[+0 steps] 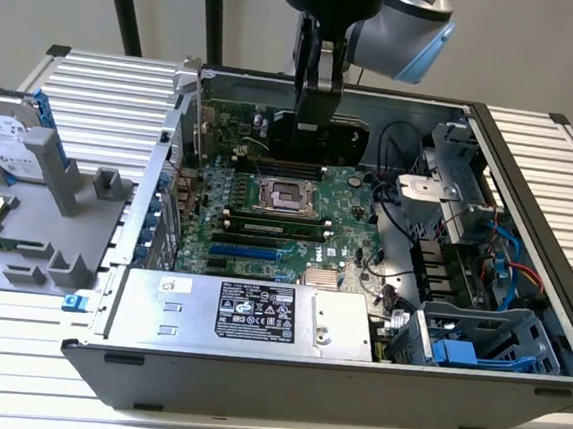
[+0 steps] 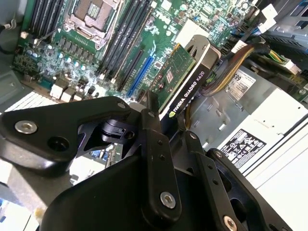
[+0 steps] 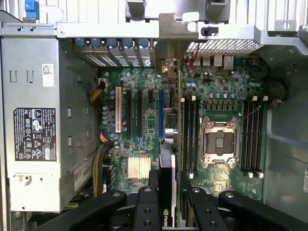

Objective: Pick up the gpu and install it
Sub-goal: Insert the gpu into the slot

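Green gpu point(image 2: 176, 67) w/ black cooler, upright over mobo point(image 2: 45, 57).

Matt black pincer point(image 2: 166, 120), glossy black plastic on the gpu point(image 2: 186, 79), dull grey metal case point(image 1: 301, 389).

there's one open computer case point(image 1: 281, 387), one green motherboard point(image 3: 219, 89), one cpu socket point(image 1: 286, 196), one silver power supply point(image 1: 248, 314), one gpu point(image 2: 185, 67), one gripper point(image 3: 167, 190), one hard drive point(image 1: 2, 139), one grey fixture point(image 1: 76, 192).
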`<action>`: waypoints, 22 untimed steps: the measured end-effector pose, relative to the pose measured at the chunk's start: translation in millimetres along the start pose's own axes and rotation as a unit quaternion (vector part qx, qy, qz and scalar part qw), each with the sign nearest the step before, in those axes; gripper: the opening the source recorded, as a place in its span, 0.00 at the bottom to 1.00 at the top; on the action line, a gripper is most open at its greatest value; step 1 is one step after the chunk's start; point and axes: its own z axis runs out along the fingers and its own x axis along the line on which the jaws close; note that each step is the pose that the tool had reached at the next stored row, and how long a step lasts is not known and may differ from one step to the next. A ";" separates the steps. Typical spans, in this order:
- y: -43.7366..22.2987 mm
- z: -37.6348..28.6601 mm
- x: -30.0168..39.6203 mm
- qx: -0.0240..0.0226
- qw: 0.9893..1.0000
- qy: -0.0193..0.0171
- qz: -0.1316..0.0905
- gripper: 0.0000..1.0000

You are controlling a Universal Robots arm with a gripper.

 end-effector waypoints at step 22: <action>-2.8 11.3 0.0 0.000 1.000 0.000 0.000 0.00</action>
